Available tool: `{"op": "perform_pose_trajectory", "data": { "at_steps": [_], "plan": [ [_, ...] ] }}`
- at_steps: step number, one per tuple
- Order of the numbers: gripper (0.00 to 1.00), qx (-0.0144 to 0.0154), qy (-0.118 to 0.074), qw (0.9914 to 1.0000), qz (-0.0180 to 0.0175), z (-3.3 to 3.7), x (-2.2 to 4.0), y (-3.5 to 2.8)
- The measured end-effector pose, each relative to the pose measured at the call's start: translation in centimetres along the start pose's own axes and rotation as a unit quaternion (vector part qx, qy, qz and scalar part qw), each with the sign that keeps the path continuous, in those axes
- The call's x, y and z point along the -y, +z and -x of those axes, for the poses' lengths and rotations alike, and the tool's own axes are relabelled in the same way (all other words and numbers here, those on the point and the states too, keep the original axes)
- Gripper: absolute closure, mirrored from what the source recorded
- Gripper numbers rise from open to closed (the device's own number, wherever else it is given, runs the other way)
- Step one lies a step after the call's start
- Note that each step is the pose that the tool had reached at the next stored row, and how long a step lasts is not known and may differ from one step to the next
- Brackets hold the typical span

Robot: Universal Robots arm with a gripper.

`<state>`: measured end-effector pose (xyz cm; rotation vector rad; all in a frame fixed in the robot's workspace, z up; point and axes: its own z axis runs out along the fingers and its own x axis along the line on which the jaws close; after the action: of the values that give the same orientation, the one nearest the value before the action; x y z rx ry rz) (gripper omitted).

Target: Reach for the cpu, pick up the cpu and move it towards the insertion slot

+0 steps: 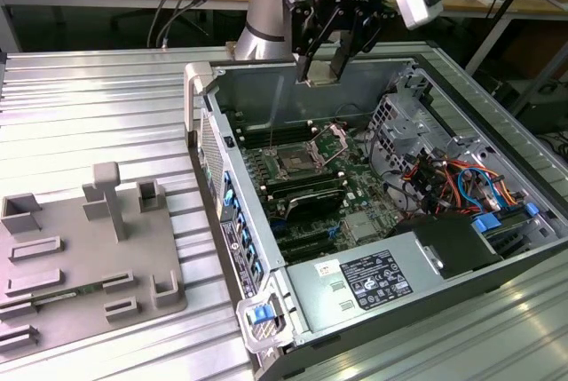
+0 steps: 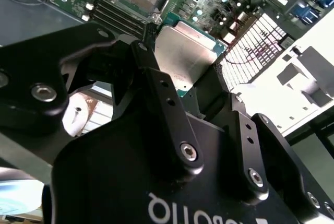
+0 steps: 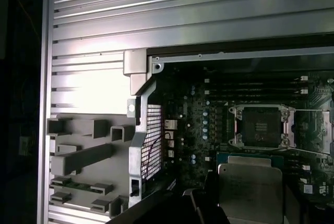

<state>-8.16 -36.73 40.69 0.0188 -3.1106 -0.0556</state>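
Gripper (image 1: 330,68) fingers are clamping the cpu (image 2: 185,57) and carrying it high above the open computer case (image 1: 497,248), so pickup looks done, with the insertion slot (image 1: 294,163) well below.

You had a ribbed metal table (image 1: 98,97) carrying an open computer case (image 1: 461,283) beside a grey fixture tray (image 1: 84,257).
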Motion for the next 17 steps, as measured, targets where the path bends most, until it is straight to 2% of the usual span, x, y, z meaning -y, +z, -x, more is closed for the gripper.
{"op": "perform_pose_trajectory", "data": {
  "at_steps": [5,6,13,14,17],
  "plan": [
    [0.45,0.0000,0.000,1.00000,0.0000,2.75,-0.58,0.03],
    [0.45,0.0000,0.000,1.00000,0.0000,2.95,-0.72,0.05],
    [0.45,0.0003,0.000,1.00000,-0.0001,3.02,-2.68,0.88],
    [0.45,0.0004,0.000,1.00000,0.0000,3.03,-3.23,1.05],
    [0.45,0.0005,0.001,1.00000,-0.0001,3.05,-3.91,1.29]
  ]
}}
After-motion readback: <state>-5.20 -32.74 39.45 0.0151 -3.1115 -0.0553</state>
